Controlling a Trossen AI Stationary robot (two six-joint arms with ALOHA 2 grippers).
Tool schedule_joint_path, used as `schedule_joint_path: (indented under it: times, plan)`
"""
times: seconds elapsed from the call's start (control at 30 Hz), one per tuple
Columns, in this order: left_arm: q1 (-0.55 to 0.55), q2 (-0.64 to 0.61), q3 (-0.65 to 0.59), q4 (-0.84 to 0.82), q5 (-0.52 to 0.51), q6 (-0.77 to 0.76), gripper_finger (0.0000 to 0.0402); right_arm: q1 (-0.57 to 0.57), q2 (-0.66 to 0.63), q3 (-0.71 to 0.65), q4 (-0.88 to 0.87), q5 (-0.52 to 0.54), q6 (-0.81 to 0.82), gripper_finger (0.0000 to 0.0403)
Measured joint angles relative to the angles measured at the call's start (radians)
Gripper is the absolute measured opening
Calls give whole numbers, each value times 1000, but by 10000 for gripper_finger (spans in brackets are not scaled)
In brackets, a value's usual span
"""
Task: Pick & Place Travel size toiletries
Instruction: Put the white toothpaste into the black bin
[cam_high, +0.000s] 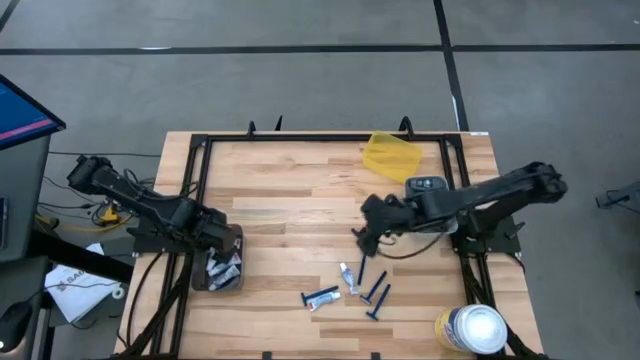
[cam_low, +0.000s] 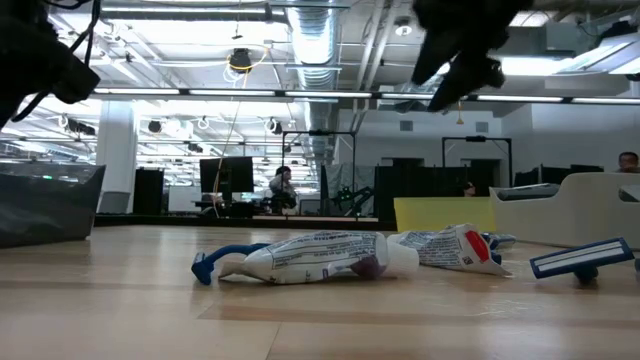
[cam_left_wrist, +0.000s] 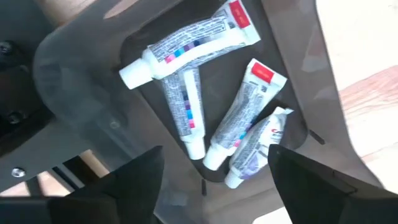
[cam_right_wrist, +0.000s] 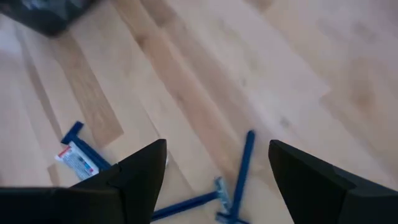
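Dark left gripper (cam_left_wrist: 211, 177) hangs wide over tubes (cam_left_wrist: 214, 102) in bin (cam_high: 218, 262), left table edge; right gripper (cam_right_wrist: 214, 180) wide above razors (cam_right_wrist: 233, 186); bin's far wall cut off.

I count four white squeeze tubes (cam_left_wrist: 186, 43) with red crimped ends and printed labels lying flat and overlapping inside the dark bin (cam_left_wrist: 81, 87). On the bench (cam_high: 290, 180) lie two more tubes (cam_high: 322, 297), one beside the other, and four dark-blue razors (cam_high: 378, 290), all flat, loosely clustered near the front edge.
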Motion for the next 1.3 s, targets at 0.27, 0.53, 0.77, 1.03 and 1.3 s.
schedule_joint_path:
  times: [0.27, 0.53, 0.77, 1.03, 1.3]
  plan:
    - [0, 0, 0, 16, 39, -31, 277, -1, 313, 140, -10, -215, 70, 276]
    - [0, 0, 1, 22, 41, 18, 265, 1, 566, 381, -217, -243, 65, 276]
    - [-1, -50, 2, 31, 46, 85, 266, -11, 695, 522, -301, -250, 66, 276]
    - [-5, -200, 2, 67, 51, 93, 257, 0, 755, 561, -319, -277, 120, 276]
    - [-5, -261, 2, 264, 36, 87, 232, 4, 757, 561, -321, -315, 136, 276]
